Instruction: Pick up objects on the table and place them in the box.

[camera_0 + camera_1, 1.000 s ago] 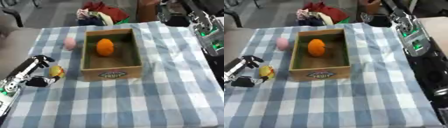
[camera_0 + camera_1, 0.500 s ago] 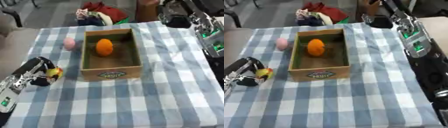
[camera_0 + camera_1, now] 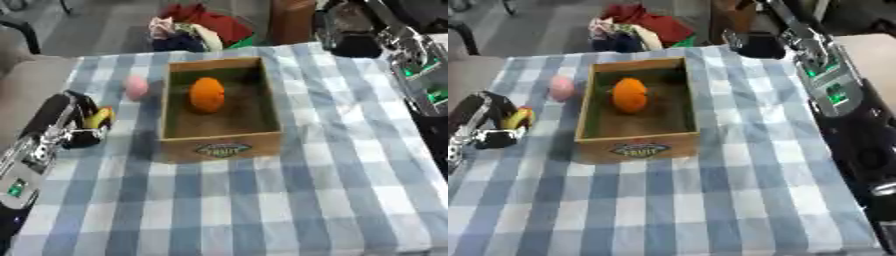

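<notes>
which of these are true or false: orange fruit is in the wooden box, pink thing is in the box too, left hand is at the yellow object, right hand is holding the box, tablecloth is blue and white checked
1. The round orange fruit lies inside the open wooden box. True.
2. The small pink object is in the box. False: it lies on the cloth left of the box.
3. The left hand is curled round the small yellow object. True.
4. The right hand holds the box. False: it sits apart, near the table's far right corner.
5. The tablecloth is blue and white checked. True.

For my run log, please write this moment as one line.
left hand: shut on yellow object | right hand: at table's far right corner | box: holds orange | pink object: on table, left of box
</notes>
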### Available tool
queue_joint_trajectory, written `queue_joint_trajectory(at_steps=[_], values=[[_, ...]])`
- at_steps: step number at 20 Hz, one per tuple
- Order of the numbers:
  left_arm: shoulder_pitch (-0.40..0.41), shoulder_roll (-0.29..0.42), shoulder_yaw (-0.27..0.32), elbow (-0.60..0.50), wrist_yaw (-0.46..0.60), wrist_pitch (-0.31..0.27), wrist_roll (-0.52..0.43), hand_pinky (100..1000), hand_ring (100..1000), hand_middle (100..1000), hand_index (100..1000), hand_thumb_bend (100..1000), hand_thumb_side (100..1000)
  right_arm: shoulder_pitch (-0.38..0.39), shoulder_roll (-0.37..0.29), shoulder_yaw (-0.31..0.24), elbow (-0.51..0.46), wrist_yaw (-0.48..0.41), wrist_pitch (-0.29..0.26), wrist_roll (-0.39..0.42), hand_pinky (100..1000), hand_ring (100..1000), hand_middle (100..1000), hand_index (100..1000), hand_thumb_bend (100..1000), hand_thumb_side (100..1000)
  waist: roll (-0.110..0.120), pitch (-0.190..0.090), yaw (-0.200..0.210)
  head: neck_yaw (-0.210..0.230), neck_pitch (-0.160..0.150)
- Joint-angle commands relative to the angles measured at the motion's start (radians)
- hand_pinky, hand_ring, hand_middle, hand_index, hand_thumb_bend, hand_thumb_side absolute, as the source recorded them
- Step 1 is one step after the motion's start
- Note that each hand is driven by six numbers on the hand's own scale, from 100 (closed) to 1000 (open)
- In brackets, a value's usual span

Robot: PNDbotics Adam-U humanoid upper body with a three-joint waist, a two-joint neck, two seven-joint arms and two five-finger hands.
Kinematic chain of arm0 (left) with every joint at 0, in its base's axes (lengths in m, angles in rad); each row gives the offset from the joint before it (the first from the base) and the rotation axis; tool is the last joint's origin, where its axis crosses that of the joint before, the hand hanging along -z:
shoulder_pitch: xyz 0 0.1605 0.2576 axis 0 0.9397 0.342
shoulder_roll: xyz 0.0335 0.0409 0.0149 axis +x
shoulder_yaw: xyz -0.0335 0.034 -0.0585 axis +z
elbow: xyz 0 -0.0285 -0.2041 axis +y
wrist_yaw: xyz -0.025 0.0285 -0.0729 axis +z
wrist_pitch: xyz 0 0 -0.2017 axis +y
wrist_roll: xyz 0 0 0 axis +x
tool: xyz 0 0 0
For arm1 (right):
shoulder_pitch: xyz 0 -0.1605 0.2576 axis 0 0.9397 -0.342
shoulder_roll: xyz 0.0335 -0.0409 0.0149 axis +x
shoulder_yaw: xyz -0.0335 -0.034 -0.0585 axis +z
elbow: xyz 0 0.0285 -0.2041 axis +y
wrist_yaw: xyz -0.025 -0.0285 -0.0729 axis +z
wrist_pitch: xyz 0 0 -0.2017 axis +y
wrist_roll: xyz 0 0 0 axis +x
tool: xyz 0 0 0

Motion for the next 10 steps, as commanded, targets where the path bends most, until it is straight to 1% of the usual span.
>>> queue_joint_trajectory(at_steps=[1, 3, 5, 10], values=[[-0.064, 0.063, 0.019, 0.006, 0.011, -0.014, 0.001, 599, 408, 373, 459, 196, 100, -0.008, -0.022, 0.018, -0.025, -0.004, -0.014, 0.025, 664, 809, 528, 674, 100, 180, 0.001, -0.019, -0.007, 0.008, 0.000], [-0.109, 0.066, 0.003, 0.015, 0.007, -0.034, -0.015, 599, 409, 373, 459, 202, 100, -0.004, -0.021, 0.042, -0.015, 0.011, -0.034, 0.061, 666, 812, 529, 673, 100, 182, 0.003, -0.019, -0.017, 0.011, 0.001], [-0.152, 0.048, -0.023, 0.030, 0.000, -0.060, -0.038, 599, 410, 374, 461, 210, 100, -0.004, -0.014, 0.063, 0.003, 0.027, -0.057, 0.091, 669, 816, 533, 680, 100, 186, 0.003, -0.018, -0.024, 0.016, -0.001], [-0.248, -0.042, -0.094, 0.084, -0.050, -0.133, -0.094, 600, 418, 381, 471, 228, 100, -0.012, 0.019, 0.096, 0.034, 0.050, -0.100, 0.137, 670, 820, 535, 691, 100, 197, 0.006, -0.011, -0.053, 0.036, -0.008]])
